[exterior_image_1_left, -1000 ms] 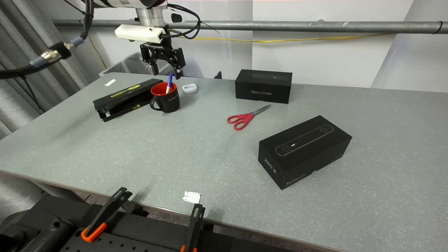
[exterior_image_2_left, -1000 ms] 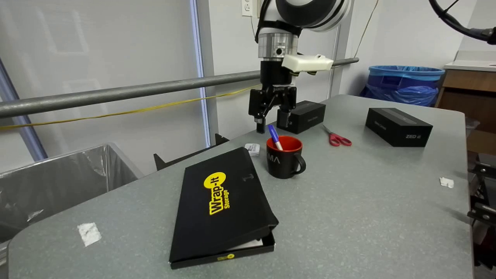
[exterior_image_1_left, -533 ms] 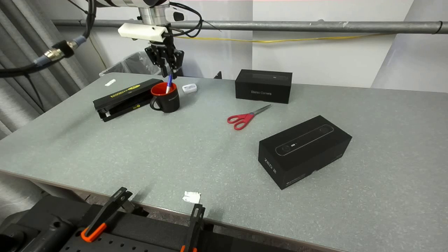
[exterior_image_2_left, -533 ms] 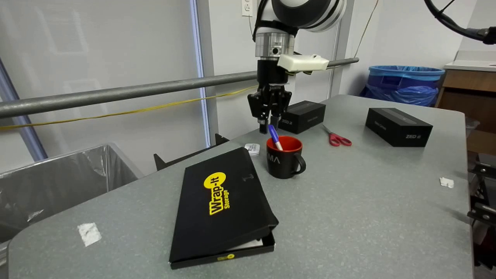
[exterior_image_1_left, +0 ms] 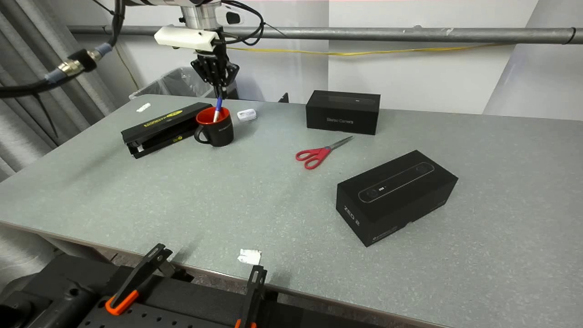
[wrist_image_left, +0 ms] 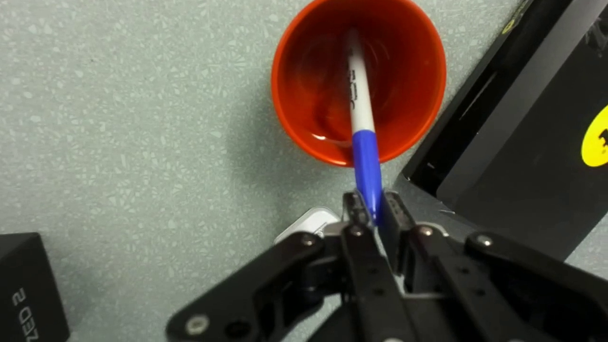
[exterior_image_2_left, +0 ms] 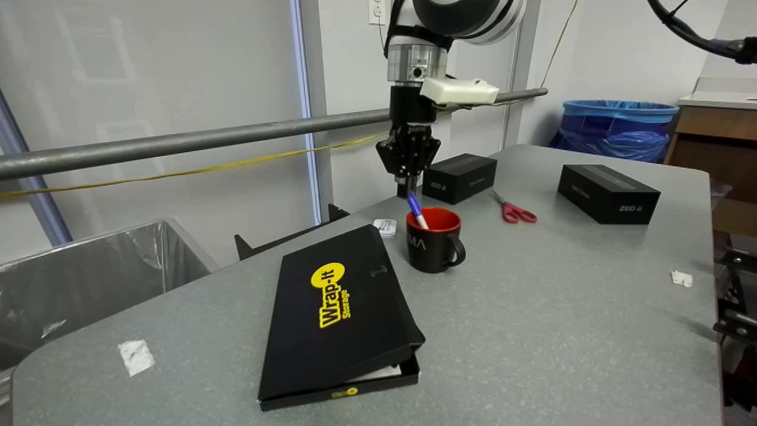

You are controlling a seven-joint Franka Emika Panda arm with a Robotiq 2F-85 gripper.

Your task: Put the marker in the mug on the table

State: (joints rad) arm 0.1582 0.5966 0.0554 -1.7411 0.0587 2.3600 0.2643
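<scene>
Pinching one marker point(wrist_image_left: 362, 104) in one mug point(exterior_image_2_left: 434, 249) are two fingers point(wrist_image_left: 398, 214).

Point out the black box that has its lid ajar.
The yellow-lettered Wrap-It Storage box, beside the mug: it gapes at one end. One ZED 2 box and another ZED 2 box look closed.

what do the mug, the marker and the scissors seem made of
The mug: probably ceramic, glossy red inside catching light, black and dull outside. The marker: likely smooth plastic, printed white barrel and even blue end. The scissors: handles likely plastic, solid red; blades grey, probably metal, finish unclear.
</scene>
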